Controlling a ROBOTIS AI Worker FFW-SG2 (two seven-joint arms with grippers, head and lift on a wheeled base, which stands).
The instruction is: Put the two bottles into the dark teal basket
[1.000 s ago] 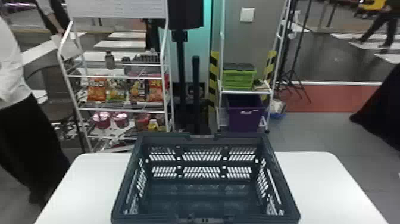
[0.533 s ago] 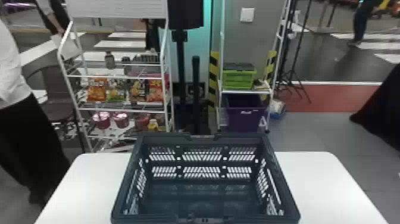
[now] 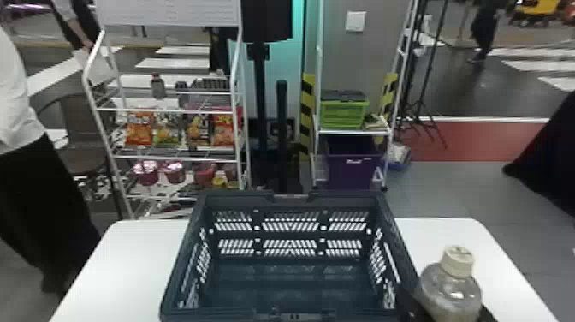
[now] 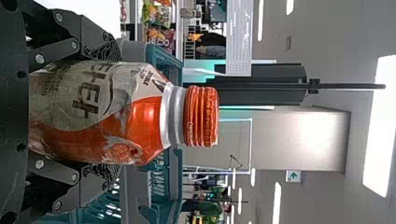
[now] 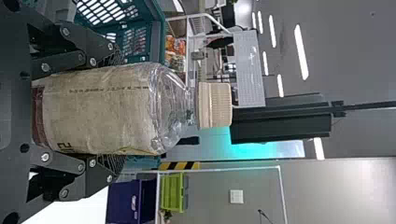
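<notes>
Near the basket [image 3: 342,198], my left gripper [image 4: 109,112] clasps the orange-capped bottle [image 4: 144,123] and my right gripper [image 5: 116,109] the cream-capped bottle [image 5: 93,107], both round the body, the best hold for walls I judge light, slippery and easily dented.

Head camera high, facing forward-down

You are in an indoor, shop-like space: a white wire rack [image 3: 171,159] displays bright snack bags [image 3: 140,127] and foil-topped cups [image 3: 146,171], and a shopping basket [image 3: 239,198] sits on the desk [image 3: 124,261]. White floor stripes [image 3: 171,63], long ceiling lights [image 4: 380,126] and a green arrow sign [image 4: 293,176] suggest a large public hall.
</notes>
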